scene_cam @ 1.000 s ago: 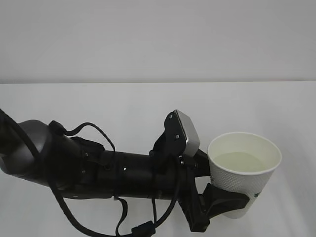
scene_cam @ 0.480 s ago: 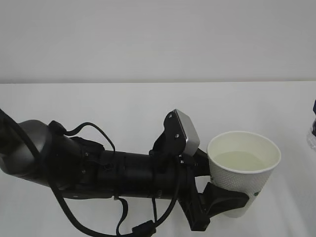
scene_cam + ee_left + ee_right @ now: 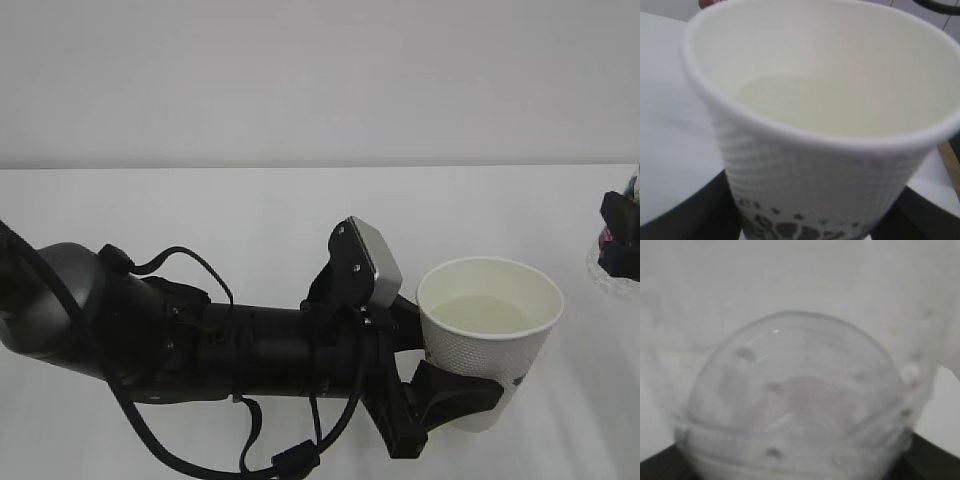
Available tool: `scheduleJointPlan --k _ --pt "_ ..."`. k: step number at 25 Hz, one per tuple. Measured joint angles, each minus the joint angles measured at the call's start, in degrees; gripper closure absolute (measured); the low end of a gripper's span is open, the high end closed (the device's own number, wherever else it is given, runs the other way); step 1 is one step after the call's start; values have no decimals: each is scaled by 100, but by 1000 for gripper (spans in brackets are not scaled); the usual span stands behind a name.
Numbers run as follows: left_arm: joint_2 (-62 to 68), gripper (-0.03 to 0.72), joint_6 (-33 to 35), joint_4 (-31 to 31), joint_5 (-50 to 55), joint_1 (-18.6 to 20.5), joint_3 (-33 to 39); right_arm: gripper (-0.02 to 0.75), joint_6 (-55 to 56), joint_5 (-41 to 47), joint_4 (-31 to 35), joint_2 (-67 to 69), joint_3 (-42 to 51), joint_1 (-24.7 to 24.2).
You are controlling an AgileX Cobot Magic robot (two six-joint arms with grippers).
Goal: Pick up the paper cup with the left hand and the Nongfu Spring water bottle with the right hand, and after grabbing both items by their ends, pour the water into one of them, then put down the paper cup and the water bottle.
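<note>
Water (image 3: pixel 487 315) is already held in the paper cup (image 3: pixel 487 345), which is gripped low on its wall by the left hand (image 3: pixel 440 400) above the table (image 3: pixel 200 210), while the right hand (image 3: pixel 620 235), clamped on the Nongfu Spring water bottle (image 3: pixel 795 405), has just entered at the right edge, suggesting set-down is next

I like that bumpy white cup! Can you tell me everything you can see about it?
The paper cup is small, white and tapered, with a dimpled wall, a rolled rim and a cream inside. A dark printed pattern sits near its bottom. It stands upright and holds clear water, partly filling it. The left gripper clasps its lower part with black fingers, holding it at the right side of the white table.
</note>
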Motion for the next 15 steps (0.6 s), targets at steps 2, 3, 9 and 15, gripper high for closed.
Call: scheduleJointPlan --k 2,3,9,15 --pt "0 193 0 0 0 0 0 253 105 -452 -200 306 -13 0" --pt "0 193 0 -9 0 0 0 253 133 -643 -301 433 -16 0" --pt "0 193 0 -34 10 0 0 253 317 -910 -560 1086 -25 0" --pt "0 193 0 -90 35 64 0 253 338 -943 -584 1168 -25 0"
